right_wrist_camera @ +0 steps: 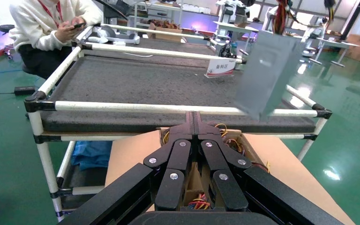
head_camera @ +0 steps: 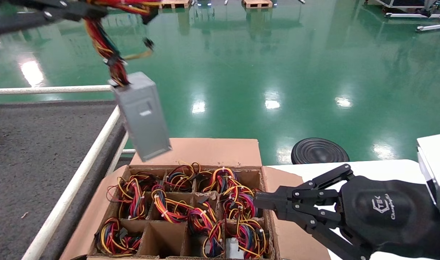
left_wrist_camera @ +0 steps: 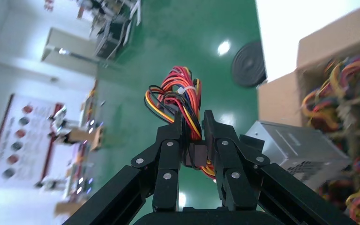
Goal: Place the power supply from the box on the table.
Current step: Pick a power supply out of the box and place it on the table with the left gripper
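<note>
The silver-grey power supply (head_camera: 142,115) hangs tilted in the air by its red, yellow and black wire bundle (head_camera: 106,47), above the box's far left corner and the table's rail. My left gripper (head_camera: 99,11), at the top left, is shut on that bundle (left_wrist_camera: 180,93). In the left wrist view the case (left_wrist_camera: 300,150) hangs beyond the gripper (left_wrist_camera: 193,123). The brown box (head_camera: 205,151) below holds several wired units in its divider cells. The dark grey table (head_camera: 35,137) lies to the left. My right gripper (head_camera: 257,204) is shut and empty over the box's right edge (right_wrist_camera: 193,117).
A white tube rail (head_camera: 79,177) runs between the table and the box. The white tabletop (head_camera: 386,168) carries a grey-white device (head_camera: 434,169) at the right edge. A black round disc (head_camera: 319,151) lies on the green floor. A seated person (right_wrist_camera: 51,23) is beyond the table, and a small sign (right_wrist_camera: 221,68) stands on it.
</note>
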Controlling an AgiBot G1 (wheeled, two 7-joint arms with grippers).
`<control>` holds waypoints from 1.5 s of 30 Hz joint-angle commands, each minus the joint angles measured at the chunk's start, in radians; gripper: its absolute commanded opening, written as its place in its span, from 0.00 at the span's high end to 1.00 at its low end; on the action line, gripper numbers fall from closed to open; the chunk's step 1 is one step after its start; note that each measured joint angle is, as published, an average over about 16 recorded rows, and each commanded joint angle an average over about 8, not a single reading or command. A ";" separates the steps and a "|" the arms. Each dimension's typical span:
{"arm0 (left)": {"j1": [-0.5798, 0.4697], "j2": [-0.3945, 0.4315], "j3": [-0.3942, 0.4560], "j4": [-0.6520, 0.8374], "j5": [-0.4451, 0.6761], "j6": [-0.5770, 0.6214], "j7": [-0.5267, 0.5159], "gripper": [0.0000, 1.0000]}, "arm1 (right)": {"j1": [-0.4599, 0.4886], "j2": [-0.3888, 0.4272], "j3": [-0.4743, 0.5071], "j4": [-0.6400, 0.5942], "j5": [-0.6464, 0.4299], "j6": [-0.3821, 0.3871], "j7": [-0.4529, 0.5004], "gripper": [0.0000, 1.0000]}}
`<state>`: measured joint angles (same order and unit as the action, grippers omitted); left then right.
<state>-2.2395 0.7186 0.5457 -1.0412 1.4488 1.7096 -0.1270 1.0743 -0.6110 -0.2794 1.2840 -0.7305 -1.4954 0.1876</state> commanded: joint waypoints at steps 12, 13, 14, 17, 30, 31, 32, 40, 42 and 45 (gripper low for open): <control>-0.171 -0.080 0.037 0.031 0.221 0.022 -0.014 1.00 | 0.000 0.000 0.000 0.000 0.000 0.000 0.000 1.00; -0.182 -0.087 0.043 0.036 0.236 0.023 -0.015 1.00 | 0.000 0.000 0.000 0.000 0.000 0.000 0.000 1.00; -0.193 -0.094 0.048 0.042 0.249 0.024 -0.016 1.00 | 0.000 0.000 0.000 0.000 0.000 0.000 0.000 1.00; -0.221 -0.116 0.064 0.057 0.285 0.026 -0.020 1.00 | 0.000 0.000 0.000 0.000 0.000 0.000 0.000 1.00; -0.293 -0.218 0.149 0.140 0.375 0.030 -0.042 1.00 | 0.000 0.000 0.000 0.000 0.000 0.000 0.000 1.00; -0.295 -0.226 0.158 0.149 0.377 0.030 -0.044 1.00 | 0.000 0.000 0.000 0.000 0.000 0.000 0.000 1.00; -0.297 -0.233 0.168 0.158 0.379 0.030 -0.045 1.00 | 0.000 0.000 0.000 0.000 0.000 0.000 0.000 1.00; -0.294 -0.273 0.250 0.239 0.357 0.030 -0.048 1.00 | 0.000 0.000 0.000 0.000 0.000 0.000 0.000 1.00; -0.292 -0.279 0.269 0.259 0.347 0.030 -0.046 1.00 | 0.000 0.000 0.000 0.000 0.000 0.000 0.000 1.00; -0.291 -0.285 0.290 0.281 0.337 0.030 -0.044 1.00 | 0.000 0.000 0.000 0.000 0.000 0.000 0.000 1.00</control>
<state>-2.5296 0.4346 0.8308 -0.7651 1.7888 1.7399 -0.1712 1.0743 -0.6110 -0.2794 1.2839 -0.7305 -1.4954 0.1876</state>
